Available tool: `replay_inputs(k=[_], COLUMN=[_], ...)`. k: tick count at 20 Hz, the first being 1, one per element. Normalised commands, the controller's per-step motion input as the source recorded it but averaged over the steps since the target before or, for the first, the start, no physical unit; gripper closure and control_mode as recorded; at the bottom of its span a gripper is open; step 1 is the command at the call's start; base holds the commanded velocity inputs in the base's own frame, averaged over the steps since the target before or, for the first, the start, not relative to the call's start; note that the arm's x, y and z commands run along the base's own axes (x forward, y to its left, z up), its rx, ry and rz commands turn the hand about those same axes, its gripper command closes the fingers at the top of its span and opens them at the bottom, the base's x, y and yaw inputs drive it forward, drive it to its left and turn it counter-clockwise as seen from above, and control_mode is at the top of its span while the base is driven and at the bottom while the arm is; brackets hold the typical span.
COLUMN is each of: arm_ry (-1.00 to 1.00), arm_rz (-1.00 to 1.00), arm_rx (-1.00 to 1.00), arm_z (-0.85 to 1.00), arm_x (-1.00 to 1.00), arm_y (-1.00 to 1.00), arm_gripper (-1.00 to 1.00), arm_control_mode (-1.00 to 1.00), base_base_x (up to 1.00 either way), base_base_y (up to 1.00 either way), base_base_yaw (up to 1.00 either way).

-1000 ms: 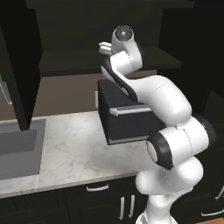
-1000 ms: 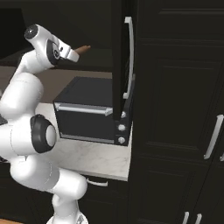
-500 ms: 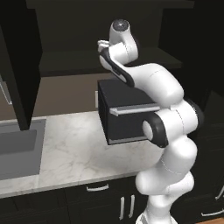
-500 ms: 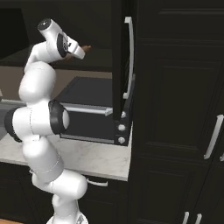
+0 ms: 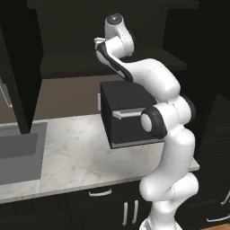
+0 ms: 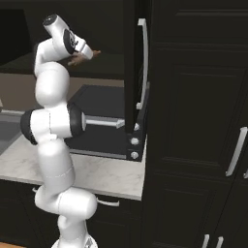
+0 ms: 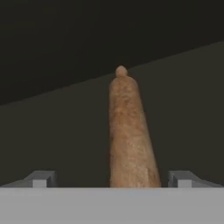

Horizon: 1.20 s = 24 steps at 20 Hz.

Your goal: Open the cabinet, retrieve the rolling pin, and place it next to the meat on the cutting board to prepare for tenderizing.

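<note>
The cabinet (image 5: 67,58) stands open, its left door (image 5: 20,67) swung out and its right door (image 6: 131,58) edge-on with a long silver handle (image 6: 143,63). On its dark shelf lies the rolling pin (image 7: 129,131), a brown wooden rod with a rounded knob pointing away from the hand. My gripper (image 7: 113,179) is open at the pin's near end, one fingertip (image 7: 41,178) on each side and apart from the wood. From the right base view, the gripper (image 6: 83,55) is up at shelf height with the pin's brown tip (image 6: 95,52) beyond it. The cutting board and meat are out of view.
A black boxy appliance (image 5: 130,112) with a horizontal silver bar sits on the marble counter (image 5: 67,157) directly under the shelf. A sink (image 5: 18,152) lies at the left. Tall dark cabinets (image 6: 203,121) fill the right, close to the open door.
The arm has straightened upward and pushed the hand deeper into the cabinet, toward the rolling pin. The jaws stayed open.
</note>
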Motion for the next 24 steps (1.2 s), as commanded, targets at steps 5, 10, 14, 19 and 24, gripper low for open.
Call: replay_inputs(k=[5,10,14,19,24], arm_ry=[-0.02,-0.08,-0.13,-0.13,-0.19], arm_rz=[0.01,0.00,0.00,0.00,-0.02], arm_rx=[-0.04,0.01,0.05,0.02,0.00], arm_z=[-0.21,-0.45,-0.44,-0.23,0.08], arm_x=[0.00,-0.28,-0.48,-0.61,-0.86], arm_y=[0.43,0.06,0.00,0.00,0.03], arm_gripper=[1.00,1.00,1.00,1.00,1.00], arm_control_mode=[-1.00,-1.00,-1.00,-1.00,-1.00], base_base_x=[0.00,0.00,0.00,0.00,0.00], base_base_y=[0.00,0.00,0.00,0.00,0.00], base_base_yaw=[0.00,0.00,0.00,0.00,0.00])
